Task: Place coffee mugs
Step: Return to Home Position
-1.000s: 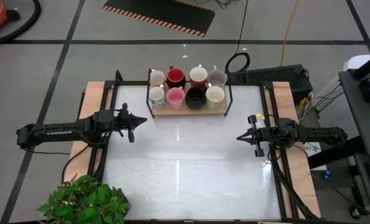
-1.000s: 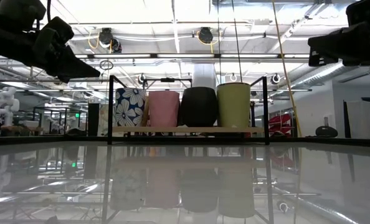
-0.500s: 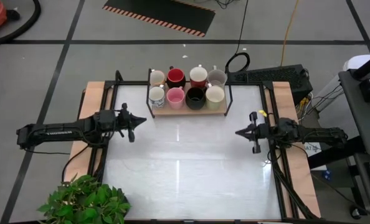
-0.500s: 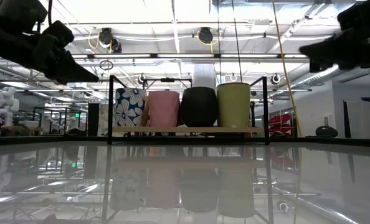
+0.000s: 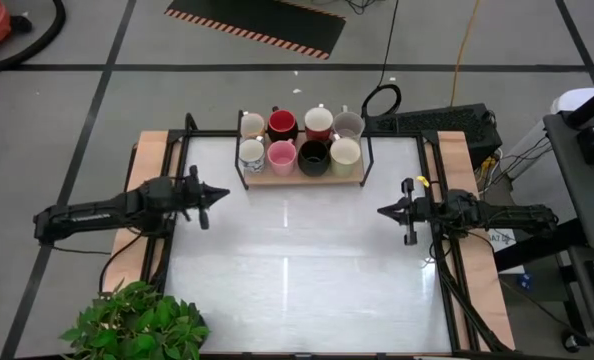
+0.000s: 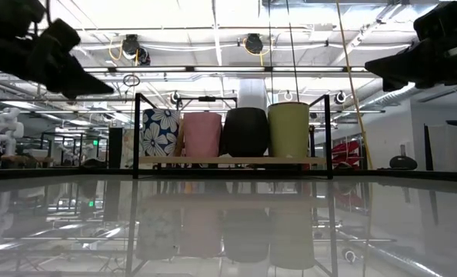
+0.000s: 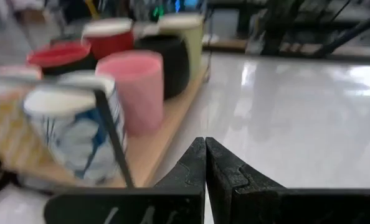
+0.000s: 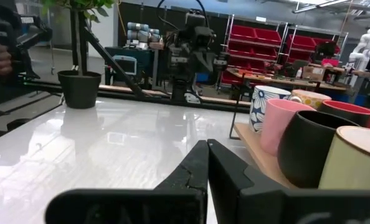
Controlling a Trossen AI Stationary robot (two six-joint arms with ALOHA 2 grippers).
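Note:
Several coffee mugs stand upright in two rows on a wooden tray [image 5: 302, 178] inside a black wire rack at the table's far middle. The near row holds a blue-flowered white mug [image 5: 252, 153], a pink one [image 5: 282, 155], a black one [image 5: 314, 156] and a cream one [image 5: 345, 152]. Behind them stand a cream, a red-and-black, a red-and-white and a grey mug [image 5: 348, 124]. My left gripper [image 5: 224, 190] hovers shut to the left of the rack, above the table. My right gripper [image 5: 381, 211] hovers shut on the table's right side, pointing left.
A green potted plant [image 5: 137, 325] stands at the near left corner. The white glossy tabletop [image 5: 297, 260] lies bare between the two arms and toward the near edge. Dark equipment [image 5: 432, 122] sits beyond the far right corner.
My right gripper has turned a little at its wrist, and its tip has swung slightly toward the far edge; it stays shut. The mugs have not moved.

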